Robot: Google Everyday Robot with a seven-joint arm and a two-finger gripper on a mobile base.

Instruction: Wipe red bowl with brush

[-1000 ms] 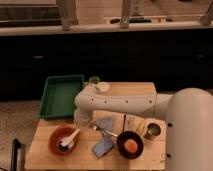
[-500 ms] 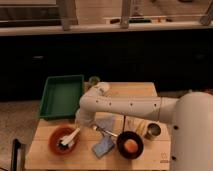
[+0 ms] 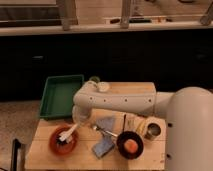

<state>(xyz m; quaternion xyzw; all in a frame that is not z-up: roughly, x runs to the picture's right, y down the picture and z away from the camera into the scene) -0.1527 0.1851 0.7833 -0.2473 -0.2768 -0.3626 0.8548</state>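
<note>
Where the arm (image 3: 120,100) leaves the large rounded white body (image 3: 190,125), it runs level and leftward as a smooth white tube. At a rounded elbow it turns straight down.

- Gripper (image 3: 76,121): at the foot of that drop, above the right rim of the red bowl. Clenched.
- Red bowl (image 3: 55,145): round, shallow, red-orange, matt. Sits on the tabletop just below and left of the gripper.
- Brush (image 3: 68,134): white handle, dark bristle head. Lies slantwise inside the bowl, head low on the far side from the gripper, handle rising to the gripper's end.
- Tray (image 3: 60,95): green, rectangular, raised walls. Behind the gripper, to its left.
- Utensil (image 3: 102,131): thin, metal. Just right of the gripper.
- Cloth (image 3: 102,148): blue-grey, squarish, soft. Forward and right of the gripper.
- Pan (image 3: 121,148): black, round, holding an orange ball (image 3: 130,145). Beyond the cloth.
- Cup (image 3: 152,131): metal, cylindrical. Farthest right, near the pan.
- Tabletop (image 3: 47,159): pale wood.
</note>
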